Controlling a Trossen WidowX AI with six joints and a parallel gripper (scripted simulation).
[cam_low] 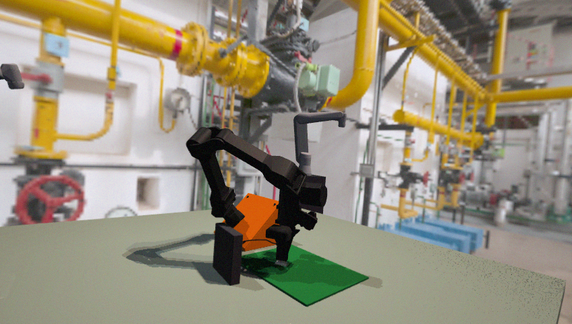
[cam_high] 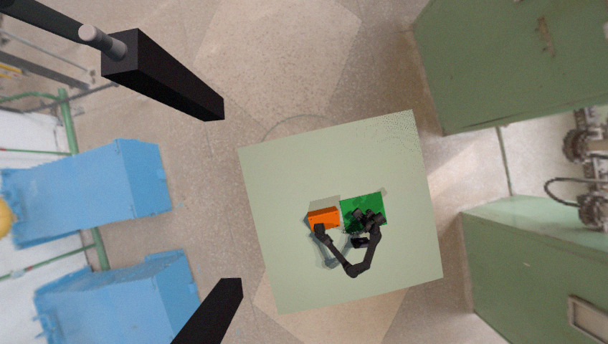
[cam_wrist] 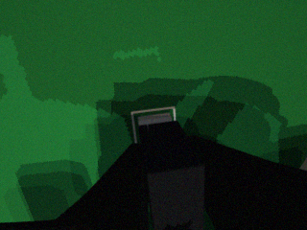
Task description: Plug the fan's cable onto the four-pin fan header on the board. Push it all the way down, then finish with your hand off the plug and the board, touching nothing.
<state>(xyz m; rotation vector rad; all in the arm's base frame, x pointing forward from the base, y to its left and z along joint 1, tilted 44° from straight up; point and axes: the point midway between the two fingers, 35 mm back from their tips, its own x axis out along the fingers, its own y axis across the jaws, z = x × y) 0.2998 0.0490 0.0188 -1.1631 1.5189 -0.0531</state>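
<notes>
The pincer (cam_high: 358, 216) (cam_low: 282, 254) (cam_wrist: 163, 149) is closed to a narrow gap on the plug (cam_wrist: 160, 130), largely hidden in shadow. The plug is at the pale-rimmed header (cam_low: 282, 263) (cam_wrist: 153, 110) on the green board (cam_high: 374, 200) (cam_low: 328, 277) (cam_wrist: 216, 38); seating depth cannot be determined. The board lies flat on the tabletop (cam_high: 307, 165) (cam_low: 441, 289), beside an orange block (cam_high: 326, 218) (cam_low: 258, 217). Release is outstanding.

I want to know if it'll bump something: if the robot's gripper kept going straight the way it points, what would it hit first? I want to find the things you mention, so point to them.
Probably the green board (cam_high: 373, 200) (cam_low: 332, 277) (cam_wrist: 216, 38), right below the gripper (cam_low: 282, 262). How close it is, I can't tell exactly.
</notes>
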